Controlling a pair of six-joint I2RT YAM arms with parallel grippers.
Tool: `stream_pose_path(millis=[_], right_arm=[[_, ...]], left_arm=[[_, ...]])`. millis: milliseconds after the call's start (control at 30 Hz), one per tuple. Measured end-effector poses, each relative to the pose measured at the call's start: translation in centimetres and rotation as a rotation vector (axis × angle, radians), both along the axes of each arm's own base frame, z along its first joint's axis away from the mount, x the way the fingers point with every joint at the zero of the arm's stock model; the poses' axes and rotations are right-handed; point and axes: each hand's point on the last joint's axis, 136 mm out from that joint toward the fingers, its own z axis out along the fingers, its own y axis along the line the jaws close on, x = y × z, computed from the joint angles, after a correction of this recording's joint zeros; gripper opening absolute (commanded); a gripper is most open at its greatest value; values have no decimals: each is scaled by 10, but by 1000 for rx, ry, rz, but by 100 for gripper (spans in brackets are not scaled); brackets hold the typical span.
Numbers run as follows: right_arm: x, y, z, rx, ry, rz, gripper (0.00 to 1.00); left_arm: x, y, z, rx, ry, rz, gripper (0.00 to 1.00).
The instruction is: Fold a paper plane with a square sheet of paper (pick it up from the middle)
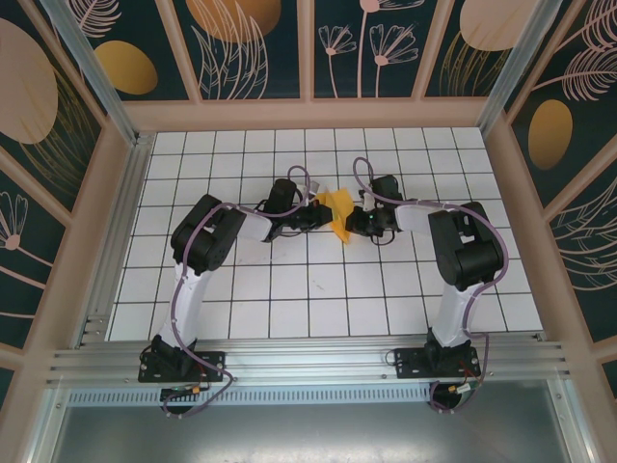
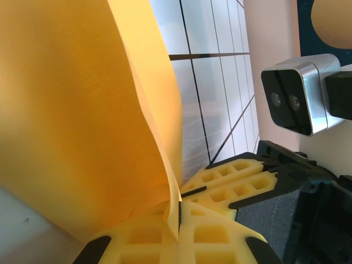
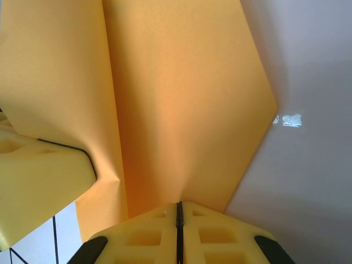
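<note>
Tension mattered: my left gripper [image 2: 179, 220] clamped the thin orange creased paper sheet [image 1: 335, 205] and my closed right gripper pressed against it, I judged to sharpen its fold.

From above, the paper [image 1: 337, 207] is too small to show its creases or where the jaws pinch it, and in both wrist views it runs off the top and left edges, masking much of the surface [image 2: 220, 82].
</note>
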Motion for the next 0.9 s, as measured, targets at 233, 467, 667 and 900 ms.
stream_pose_path(millis=[233,467,667,900], right_arm=[[1,-1,3,-4,-4,-15,12],[3,-2,24,28,-31,-28,10],[-8,6,32,106,-8,-14,9],[-27,14,24,157,52,6,9]], left_arm=[[-1,0,0,17,-28,-6,0],[-5,2,0,22,-35,-5,0],[-5,2,0,22,-34,-5,0],[-5,1,0,22,-28,-12,0]])
